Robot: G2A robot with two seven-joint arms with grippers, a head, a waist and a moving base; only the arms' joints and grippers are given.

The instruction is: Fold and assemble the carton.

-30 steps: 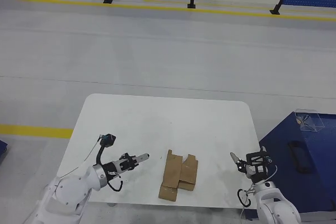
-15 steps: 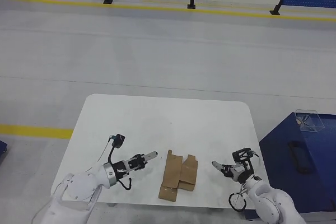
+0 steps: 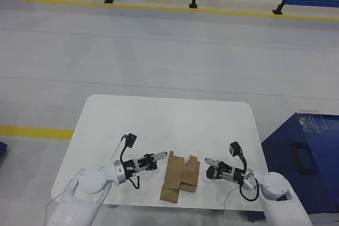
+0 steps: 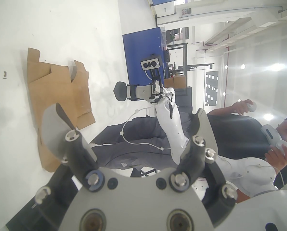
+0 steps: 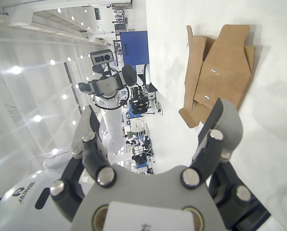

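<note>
White table (image 3: 158, 118), with a blue cabinet (image 3: 311, 164) standing off its right side. The carton (image 3: 179, 176), a flattened brown blank with its flaps unfolded, lay near the table's front edge, between the two grippers. The left gripper (image 3: 160, 156) was just beside the carton's left edge, the right gripper (image 3: 209, 169) near its right edge. Both had jaws spread wide, grasping nothing.
</note>
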